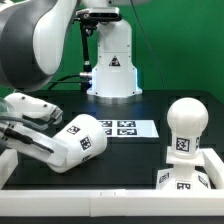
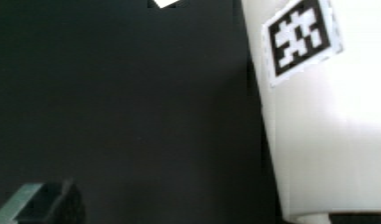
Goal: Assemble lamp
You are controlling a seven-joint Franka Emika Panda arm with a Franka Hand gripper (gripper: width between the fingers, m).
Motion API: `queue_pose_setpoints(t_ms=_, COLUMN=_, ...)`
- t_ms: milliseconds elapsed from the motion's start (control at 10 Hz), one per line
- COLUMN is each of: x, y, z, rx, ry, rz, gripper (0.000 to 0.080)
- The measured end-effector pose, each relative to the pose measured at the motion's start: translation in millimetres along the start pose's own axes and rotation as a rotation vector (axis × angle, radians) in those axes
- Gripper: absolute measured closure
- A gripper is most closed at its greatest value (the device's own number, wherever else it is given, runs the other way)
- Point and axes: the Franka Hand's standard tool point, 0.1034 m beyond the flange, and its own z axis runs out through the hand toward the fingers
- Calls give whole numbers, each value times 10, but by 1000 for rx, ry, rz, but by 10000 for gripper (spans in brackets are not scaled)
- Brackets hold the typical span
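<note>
1. Matte white tapered cup-like shade (image 1: 80, 138), tagged: lying on its side on the black table (image 1: 130, 165), exterior view's left.
2. Two-finger gripper (image 1: 22, 128): at shade; spread, not pinching.
3. White ball-headed bulb (image 1: 184, 128): upright on flat square base (image 1: 186, 176), exterior view's right.
4. Marker board (image 1: 128, 128): behind shade.

Wrist view: mostly black desk (image 2: 116, 110), matte, bare. A large white lamp part (image 2: 329, 140) fills one side of the frame, cut off by the edge; which piece cannot be told from here. Smooth side, rounded corner at the near end. One black-and-white square tag (image 2: 302, 38) on its face, slightly tilted. A small white sliver (image 2: 166, 4) at the far frame edge, unidentifiable. One dark claw finger (image 2: 41, 203) in the corner, blurred; the other finger is out of frame, gap unreadable.
</note>
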Motion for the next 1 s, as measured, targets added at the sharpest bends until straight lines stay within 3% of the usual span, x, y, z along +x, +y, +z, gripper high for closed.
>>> queue_pose_setpoints(t_ms=400, x=6, y=-1, z=23, rx=8, ry=-6, rz=29, gripper=101)
queue_pose_setpoints(t_ms=500, x=20, y=10, z=72, rx=27, ry=-24, rz=78, gripper=101)
queue_pose_setpoints(t_ms=600, x=-3, y=-4, z=118, rx=75, ry=-69, rz=137, gripper=101)
queue_pose_setpoints(t_ms=800, x=12, y=-19, z=122, rx=206, ry=-128, rz=214, gripper=101)
queue_pose_setpoints(t_ms=1000, x=18, y=7, z=138, rx=185, ry=-123, rz=214, gripper=101)
